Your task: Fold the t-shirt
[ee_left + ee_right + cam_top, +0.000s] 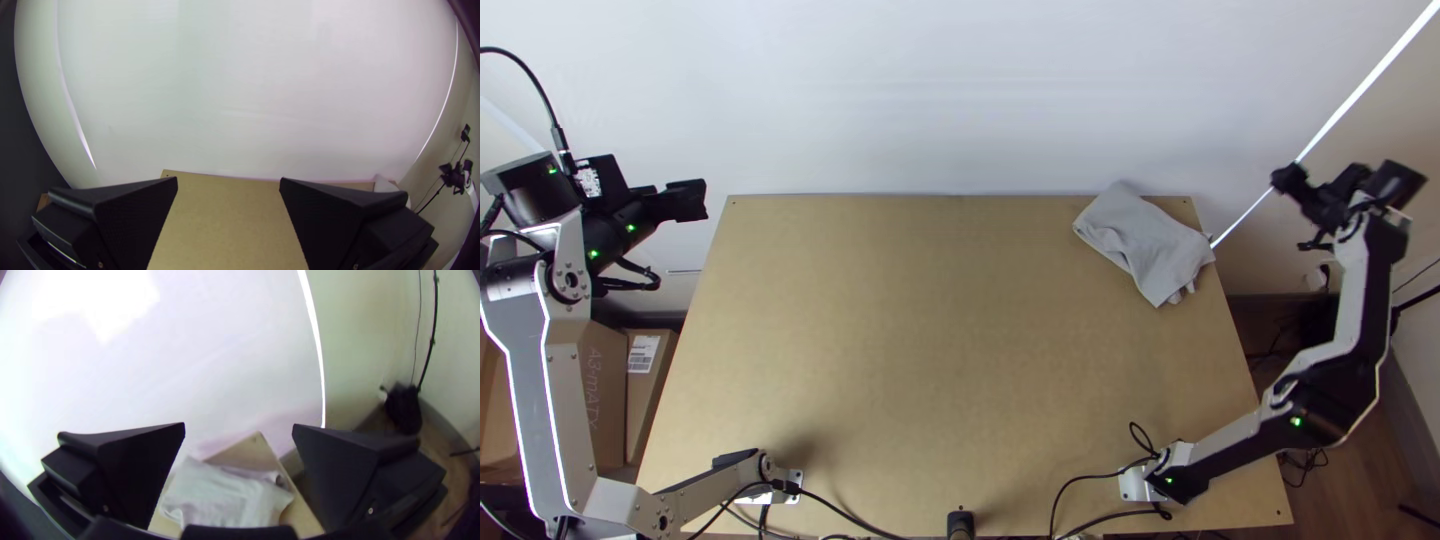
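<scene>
Left fingers (135, 215) and right fingers (142, 465) stand wide off the surface (910, 330), presumably so the rumpled t-shirt (1140, 240) can lie undisturbed.

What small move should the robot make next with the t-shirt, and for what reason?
Probably bring the right gripper over the t-shirt and lower it. Its fingers stand open with nothing between them, and the shirt lies in a rumpled bundle near the table's far right corner, on that arm's side.

The t-shirt (1145, 245) is plain light grey.
</scene>
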`<state>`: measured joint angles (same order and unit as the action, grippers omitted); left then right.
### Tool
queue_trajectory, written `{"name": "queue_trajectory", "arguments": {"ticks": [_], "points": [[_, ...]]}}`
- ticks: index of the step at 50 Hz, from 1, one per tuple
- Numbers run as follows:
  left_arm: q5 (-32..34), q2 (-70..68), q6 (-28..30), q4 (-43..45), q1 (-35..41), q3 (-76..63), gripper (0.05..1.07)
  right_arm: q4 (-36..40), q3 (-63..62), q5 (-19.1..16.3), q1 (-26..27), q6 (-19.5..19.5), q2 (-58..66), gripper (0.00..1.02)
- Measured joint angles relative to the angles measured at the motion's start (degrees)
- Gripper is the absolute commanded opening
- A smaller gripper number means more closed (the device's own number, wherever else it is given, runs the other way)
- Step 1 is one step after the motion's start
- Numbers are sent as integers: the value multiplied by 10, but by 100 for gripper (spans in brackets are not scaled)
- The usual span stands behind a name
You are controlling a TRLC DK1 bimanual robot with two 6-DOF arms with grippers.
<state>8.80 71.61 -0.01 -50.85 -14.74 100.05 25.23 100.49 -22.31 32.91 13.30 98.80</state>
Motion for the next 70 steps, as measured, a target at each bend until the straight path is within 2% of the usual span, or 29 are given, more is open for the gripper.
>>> {"name": "queue_trajectory", "arguments": {"ticks": [4,8,11,13,15,22,29,33,40,42,54,63,70], "points": [[0,-2,0,14,1,-3,103,-34,5,0,0,-12,-53,98],[0,-10,-3,50,1,-11,103,-45,17,2,0,-14,-97,90],[0,-25,-5,90,1,-26,103,-47,29,6,-2,-14,-126,92],[0,-37,-6,108,1,-37,103,-50,37,14,-5,-14,-146,99],[0,-50,-7,129,1,-49,103,-66,38,19,-9,-13,-171,99],[-4,-92,-12,169,1,-76,103,-167,37,37,-18,33,-265,99],[-17,-147,-15,232,1,-136,103,-201,17,52,-18,58,-367,99],[-20,-189,-15,289,1,-191,103,-257,-42,55,-18,66,-440,99],[-20,-263,-15,358,1,-299,103,-473,-248,70,-17,71,-583,99],[-20,-278,-15,361,1,-319,103,-508,-302,70,-14,70,-619,99],[-20,-348,-22,421,3,-465,103,-528,-544,74,-13,70,-752,99],[-20,-400,-31,476,16,-592,103,-526,-667,73,-15,70,-819,99],[-20,-427,-48,492,27,-656,103,-525,-756,74,-47,61,-871,99]]}}
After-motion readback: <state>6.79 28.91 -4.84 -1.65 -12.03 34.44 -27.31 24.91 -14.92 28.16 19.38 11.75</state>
